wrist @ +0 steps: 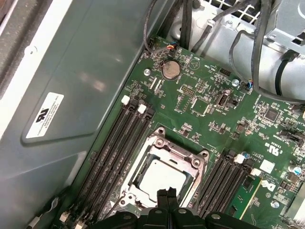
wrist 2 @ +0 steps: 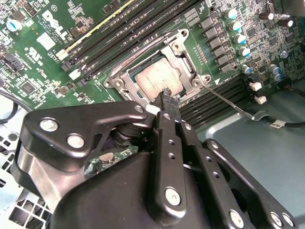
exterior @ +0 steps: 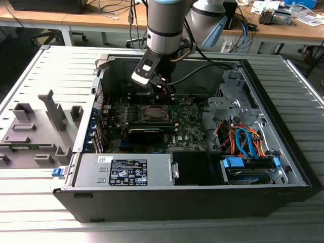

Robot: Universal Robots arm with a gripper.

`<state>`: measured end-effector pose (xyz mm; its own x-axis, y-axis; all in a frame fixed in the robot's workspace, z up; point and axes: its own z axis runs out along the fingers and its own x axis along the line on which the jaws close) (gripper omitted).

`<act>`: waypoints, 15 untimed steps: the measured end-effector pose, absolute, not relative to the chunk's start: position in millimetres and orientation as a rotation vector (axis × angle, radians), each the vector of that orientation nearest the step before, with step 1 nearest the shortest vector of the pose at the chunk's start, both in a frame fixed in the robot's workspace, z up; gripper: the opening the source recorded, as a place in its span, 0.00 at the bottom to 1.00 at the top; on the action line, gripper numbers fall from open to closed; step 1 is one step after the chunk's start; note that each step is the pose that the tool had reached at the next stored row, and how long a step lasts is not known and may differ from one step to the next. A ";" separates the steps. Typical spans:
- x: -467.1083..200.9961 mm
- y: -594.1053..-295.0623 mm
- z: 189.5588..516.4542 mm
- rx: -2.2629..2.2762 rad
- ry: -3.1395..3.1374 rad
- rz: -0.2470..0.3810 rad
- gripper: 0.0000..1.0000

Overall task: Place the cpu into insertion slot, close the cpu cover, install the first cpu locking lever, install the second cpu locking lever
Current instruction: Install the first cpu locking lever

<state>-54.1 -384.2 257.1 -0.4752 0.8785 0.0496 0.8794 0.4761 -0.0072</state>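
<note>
Viewed from my remote station, the matte black end effector (wrist 2: 167,94) hangs just above the socket (exterior: 153,112) inside an open computer case (exterior: 202,195). Its two slim fingers are pressed together with nothing between them. The cpu (wrist 2: 159,80), a flat square with a dull, faintly scuffed silver-grey top, sits in the socket. The cpu cover (wrist: 180,151), a thin silvery metal frame with an open window, lies flat around the chip's edges. A thin wire lever (wrist 2: 228,102) runs out from one corner of the socket and slants over the neighbouring slots; I cannot tell whether it is latched. Long black memory slots (wrist: 119,143) flank the socket on two sides of the glossy green motherboard (wrist: 209,100), which is crowded with tiny components. A round silvery coin cell (wrist: 170,70) lies well apart from the socket, and a row of small teal-topped capacitors (wrist 2: 236,32) stands near it. In both wrist views the end effector's bolted black linkage hides the socket's nearest edge. In the exterior view the arm (exterior: 164,25) blocks the board just behind the socket. The case lies on its side on a ribbed grey desk (exterior: 50,71). Well apart from the socket it also holds a labelled silver-grey power supply (exterior: 126,169) and a tangle of orange and blue cables (exterior: 243,139). Blocky matte grey fixtures (exterior: 35,129) stand outside the case, far from the socket.
</note>
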 end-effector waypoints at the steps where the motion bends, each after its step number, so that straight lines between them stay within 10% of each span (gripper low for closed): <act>1: -54.1 -384.2 257.1 -1.580 -2.661 -0.030 0.11; 15: -54.1 -384.2 257.1 -1.539 -2.685 -0.028 0.11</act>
<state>-54.1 -384.2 257.1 -0.5043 0.8621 0.0496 0.8629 0.5053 -0.0073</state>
